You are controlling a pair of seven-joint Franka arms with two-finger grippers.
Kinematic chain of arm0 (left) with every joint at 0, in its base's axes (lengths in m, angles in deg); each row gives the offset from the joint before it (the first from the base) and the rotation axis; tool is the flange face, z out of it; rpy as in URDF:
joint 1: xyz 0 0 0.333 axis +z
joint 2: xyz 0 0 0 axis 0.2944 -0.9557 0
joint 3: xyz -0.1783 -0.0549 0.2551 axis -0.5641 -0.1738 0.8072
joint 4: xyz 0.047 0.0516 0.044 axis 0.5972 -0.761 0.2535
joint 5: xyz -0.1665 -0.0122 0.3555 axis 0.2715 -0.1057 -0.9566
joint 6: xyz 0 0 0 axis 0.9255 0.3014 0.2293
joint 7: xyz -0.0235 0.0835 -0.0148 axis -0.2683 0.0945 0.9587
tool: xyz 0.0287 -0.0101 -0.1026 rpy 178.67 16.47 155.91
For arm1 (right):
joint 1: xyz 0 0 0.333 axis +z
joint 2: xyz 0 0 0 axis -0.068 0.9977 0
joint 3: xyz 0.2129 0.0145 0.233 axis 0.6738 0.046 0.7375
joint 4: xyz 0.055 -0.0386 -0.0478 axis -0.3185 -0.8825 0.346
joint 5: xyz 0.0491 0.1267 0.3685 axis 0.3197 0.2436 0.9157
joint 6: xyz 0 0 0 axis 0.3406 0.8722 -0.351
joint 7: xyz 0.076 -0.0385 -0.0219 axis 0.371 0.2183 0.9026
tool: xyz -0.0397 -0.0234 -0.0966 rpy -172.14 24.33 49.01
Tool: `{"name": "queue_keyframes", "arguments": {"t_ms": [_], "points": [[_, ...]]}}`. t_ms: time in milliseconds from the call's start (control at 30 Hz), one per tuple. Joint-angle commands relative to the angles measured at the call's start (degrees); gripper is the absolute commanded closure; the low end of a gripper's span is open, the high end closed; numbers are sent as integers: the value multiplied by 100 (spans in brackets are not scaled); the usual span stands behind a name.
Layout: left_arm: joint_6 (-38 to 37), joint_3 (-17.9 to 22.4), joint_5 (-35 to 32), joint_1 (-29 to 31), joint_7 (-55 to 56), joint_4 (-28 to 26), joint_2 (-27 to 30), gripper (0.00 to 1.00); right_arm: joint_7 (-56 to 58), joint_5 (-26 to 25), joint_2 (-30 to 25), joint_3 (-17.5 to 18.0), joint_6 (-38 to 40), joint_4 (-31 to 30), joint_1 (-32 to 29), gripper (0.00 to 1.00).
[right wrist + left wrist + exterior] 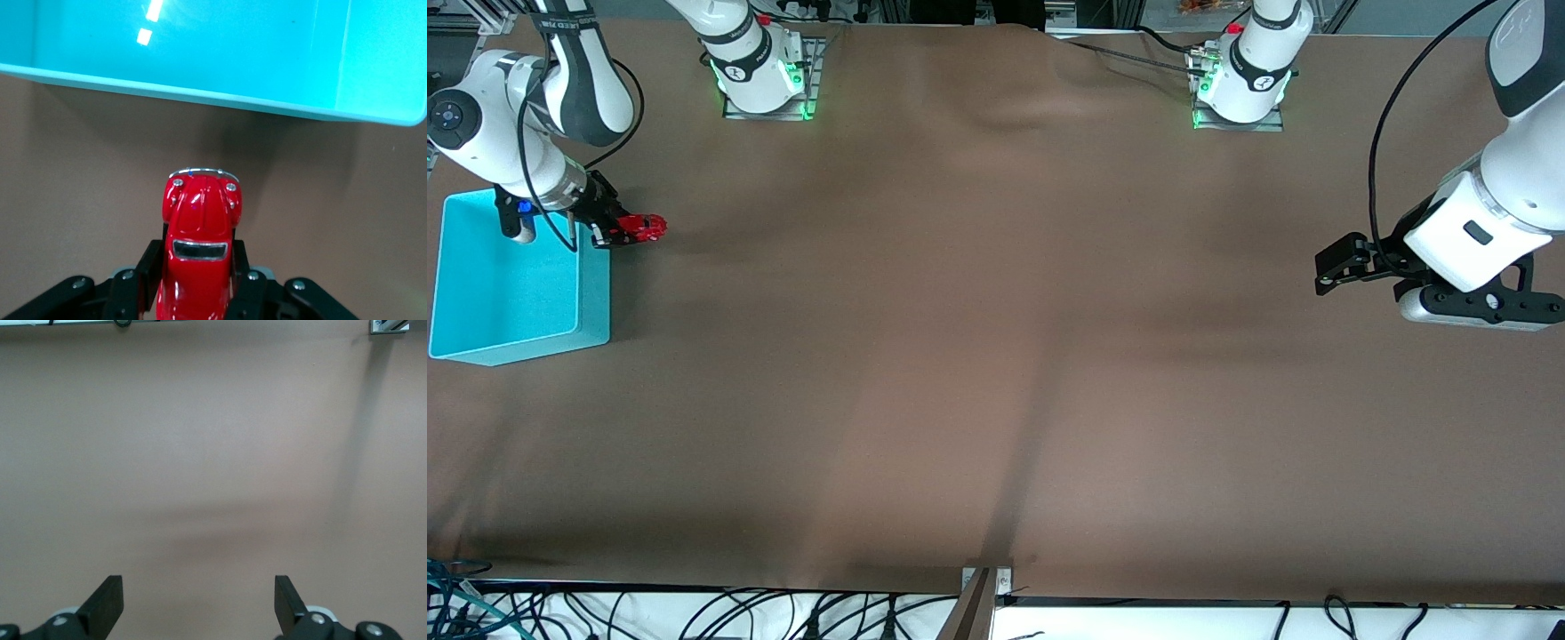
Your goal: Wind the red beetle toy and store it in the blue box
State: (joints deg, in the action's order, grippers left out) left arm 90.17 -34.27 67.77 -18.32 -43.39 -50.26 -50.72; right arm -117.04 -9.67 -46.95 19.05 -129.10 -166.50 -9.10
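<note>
while right gripper (200, 280) pinches the red beetle toy (640, 228) beside the blue box (480, 302), left gripper (1327, 271) waits spread

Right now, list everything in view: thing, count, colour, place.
red beetle toy: one, glossy red, held in the right gripper, beside the box over the cloth.
blue box: one, cyan, at the right arm's end of the table.
table cloth: one, brown, covering the table.
right gripper: one, black, shut on the toy beside the box.
left gripper: one, black, open, waiting over the cloth at the left arm's end.
</note>
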Motion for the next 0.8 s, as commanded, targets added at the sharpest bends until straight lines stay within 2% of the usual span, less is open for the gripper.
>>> {"name": "queue_keyframes", "arguments": {"t_ms": [0, 200, 533, 767], "points": [[-112, 5, 7, -3, -127, 81, 31, 0, 646, -103, -124, -9, 427, 196, -42, 100], [-112, 5, 7, -12, -127, 81, 31, 0, 1454, -112, -195, -44, 436, 205, -77, 100], [-111, 5, 7, -3, -127, 81, 31, 0, 2544, -472, -230, -448, 445, 266, -112, 100], [-103, 5, 7, -3, -127, 81, 31, 0, 3520, -481, -212, -818, 462, 407, -130, 100]]}}
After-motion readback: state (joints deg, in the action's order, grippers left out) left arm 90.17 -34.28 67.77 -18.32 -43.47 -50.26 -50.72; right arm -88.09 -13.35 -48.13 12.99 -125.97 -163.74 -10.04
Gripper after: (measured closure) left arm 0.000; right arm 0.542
